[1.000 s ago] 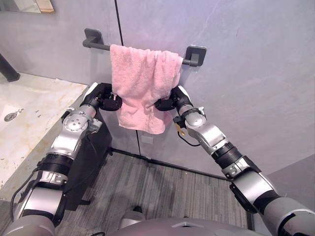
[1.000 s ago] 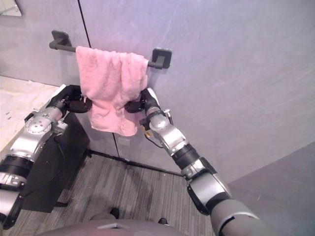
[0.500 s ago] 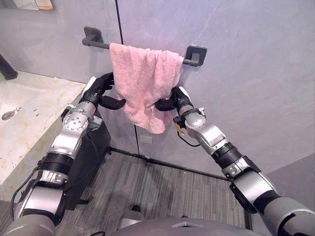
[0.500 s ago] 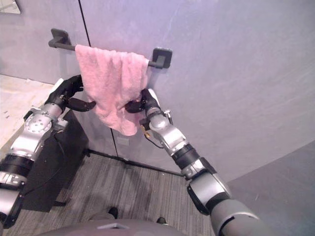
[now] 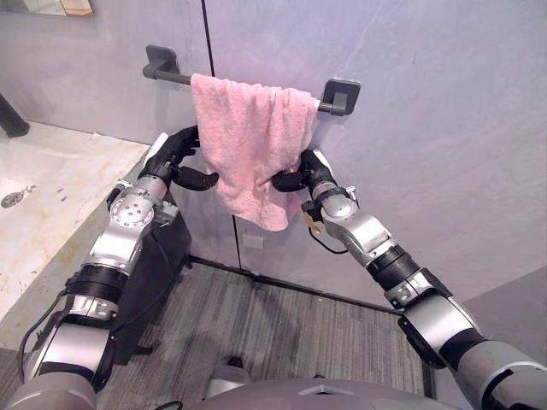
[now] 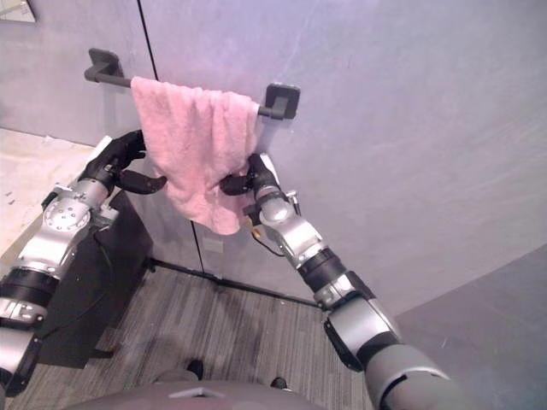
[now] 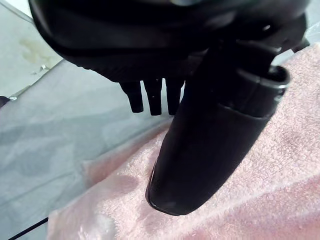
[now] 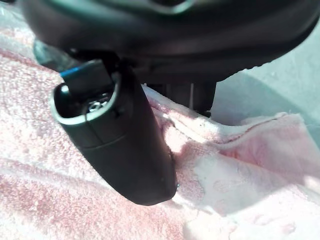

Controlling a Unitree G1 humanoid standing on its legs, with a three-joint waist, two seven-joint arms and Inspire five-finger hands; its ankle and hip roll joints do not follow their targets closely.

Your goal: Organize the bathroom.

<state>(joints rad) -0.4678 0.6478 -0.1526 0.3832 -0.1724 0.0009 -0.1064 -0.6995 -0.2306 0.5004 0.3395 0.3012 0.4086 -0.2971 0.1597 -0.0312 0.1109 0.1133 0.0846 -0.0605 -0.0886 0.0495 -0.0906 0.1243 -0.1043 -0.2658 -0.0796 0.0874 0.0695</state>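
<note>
Pink towel (image 5: 252,141) draped over wall bar (image 5: 175,78); right hand (image 5: 306,173) pinches its edge; left hand (image 5: 175,158) spread wide beside it

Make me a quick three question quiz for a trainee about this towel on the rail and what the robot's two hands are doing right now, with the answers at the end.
1. True or false: the pink towel is draped over the dark wall rail.
2. Multiple choice: the right hand is
A. pinching the towel's edge
B. resting on the counter
C. gripping the rail
3. Fill in: the left hand is open beside the towel's ___ edge, with its thumb out towards the cloth.

Key
1. True. The towel hangs bunched and uneven, its lower corner longer on one side.
2. A. The right wrist view shows thumb and fingers closed on a fold of towel.
3. Left. The left wrist view shows its fingers straight.
</note>
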